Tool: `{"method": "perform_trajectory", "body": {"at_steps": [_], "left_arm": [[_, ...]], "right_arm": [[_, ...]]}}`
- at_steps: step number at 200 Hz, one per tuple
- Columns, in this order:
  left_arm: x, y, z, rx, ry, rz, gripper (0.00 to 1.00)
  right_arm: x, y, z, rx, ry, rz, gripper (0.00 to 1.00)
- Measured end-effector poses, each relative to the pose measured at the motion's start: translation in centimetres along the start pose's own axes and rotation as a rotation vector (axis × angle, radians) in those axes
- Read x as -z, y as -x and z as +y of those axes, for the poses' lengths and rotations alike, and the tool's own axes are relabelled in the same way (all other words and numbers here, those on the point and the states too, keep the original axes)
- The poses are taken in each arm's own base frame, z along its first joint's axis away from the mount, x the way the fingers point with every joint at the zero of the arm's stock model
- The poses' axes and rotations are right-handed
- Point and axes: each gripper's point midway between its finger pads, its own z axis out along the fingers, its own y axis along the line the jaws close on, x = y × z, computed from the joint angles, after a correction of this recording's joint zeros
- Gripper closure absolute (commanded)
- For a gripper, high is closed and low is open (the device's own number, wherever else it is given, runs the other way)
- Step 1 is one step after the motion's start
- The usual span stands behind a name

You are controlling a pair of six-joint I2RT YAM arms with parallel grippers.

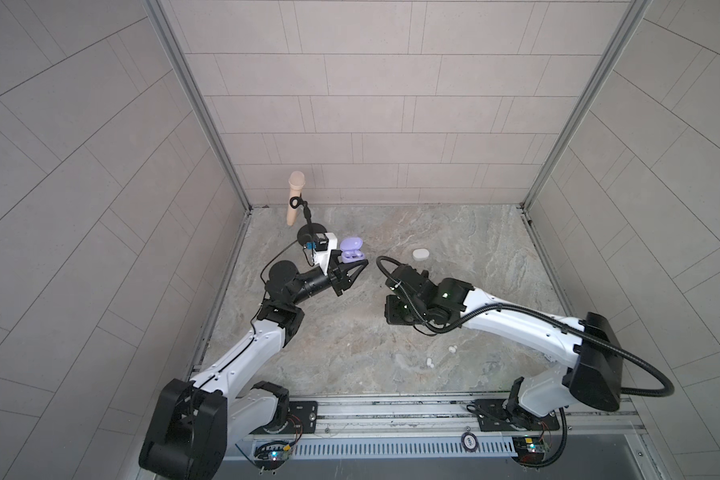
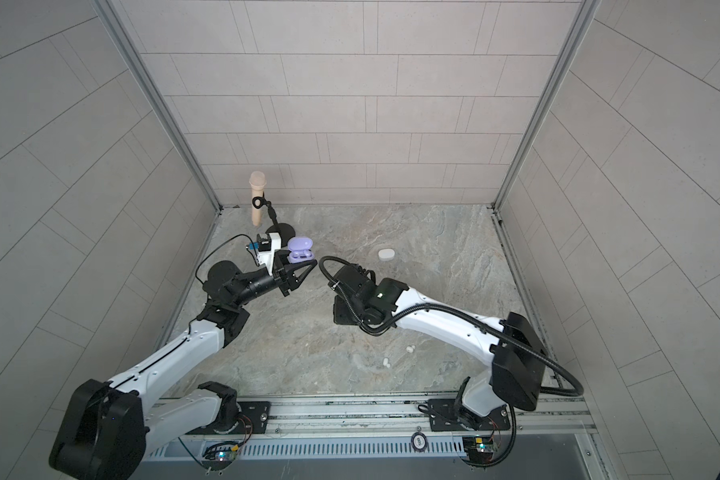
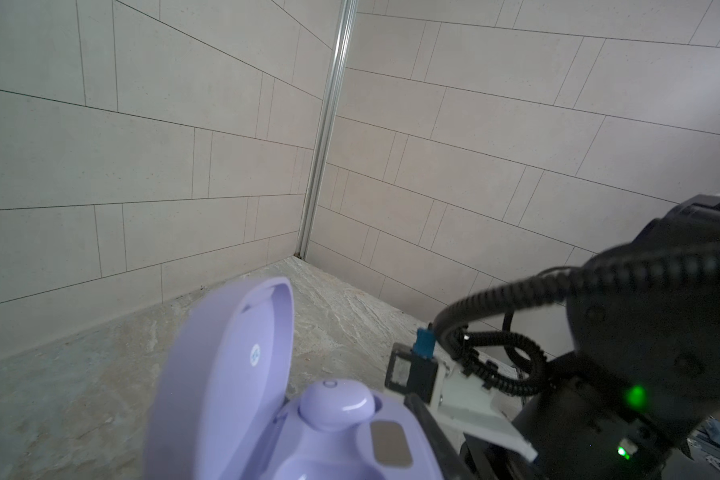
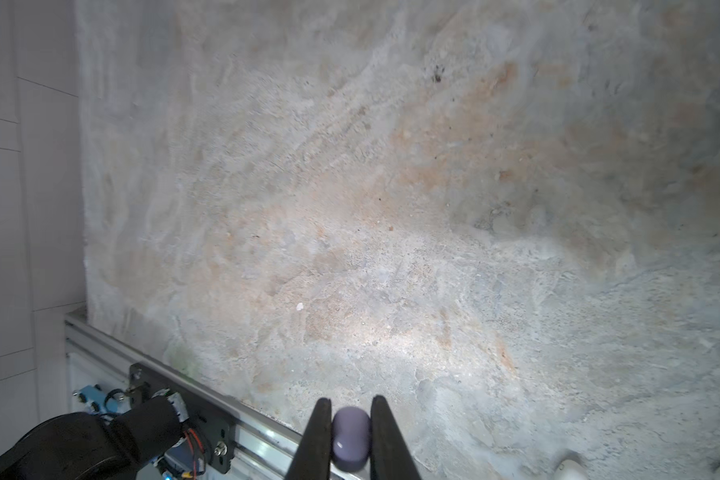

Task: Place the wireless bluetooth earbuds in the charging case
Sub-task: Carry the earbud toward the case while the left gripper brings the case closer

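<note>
A lilac charging case (image 1: pixel 351 251) (image 2: pixel 299 250) is lifted off the table with its lid open, and my left gripper (image 1: pixel 356 268) is shut on its base. In the left wrist view the case (image 3: pixel 233 374) fills the lower part, with one lilac earbud (image 3: pixel 335 403) seated in a socket; the socket beside it is empty. One black finger (image 3: pixel 431 428) presses the case's side. My right gripper (image 4: pixel 351 405) is shut on a lilac earbud (image 4: pixel 351 438), above the table right of the case. Its fingers are hidden under the wrist (image 1: pixel 408 291) in both top views.
Two white earbuds (image 1: pixel 452 349) (image 1: pixel 430 363) lie loose on the stone table (image 1: pixel 474 291) near the right arm. A closed white case (image 1: pixel 420 254) (image 2: pixel 386 254) sits behind it. At the back left is a beige microphone (image 1: pixel 296 197) on a black stand.
</note>
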Motion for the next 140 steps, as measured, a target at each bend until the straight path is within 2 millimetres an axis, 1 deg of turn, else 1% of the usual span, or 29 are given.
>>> {"method": "perform_trajectory", "body": {"at_steps": [14, 49, 61, 77, 95, 140], "left_arm": [[-0.4, -0.3, -0.7, 0.002, -0.016, 0.004, 1.00], [-1.5, -0.7, -2.9, -0.010, -0.071, 0.000, 1.00], [-1.9, -1.0, -3.6, -0.010, -0.094, 0.003, 1.00], [-2.6, -1.6, -4.4, -0.007, -0.126, 0.014, 1.00], [-3.3, -2.5, -5.6, -0.002, -0.166, 0.028, 1.00], [-4.5, -3.8, -8.1, -0.012, -0.248, 0.045, 1.00]], "right_arm": [[2.6, 0.9, 0.2, -0.008, 0.055, -0.046, 0.94], [9.8, 3.5, 1.0, -0.024, 0.202, -0.209, 0.92], [11.9, 4.0, 1.5, -0.016, 0.258, -0.264, 0.91], [14.2, 4.6, 2.2, -0.006, 0.320, -0.322, 0.91], [15.8, 5.2, 3.0, 0.005, 0.366, -0.363, 0.91], [17.0, 6.0, 4.7, 0.012, 0.449, -0.398, 0.90]]}}
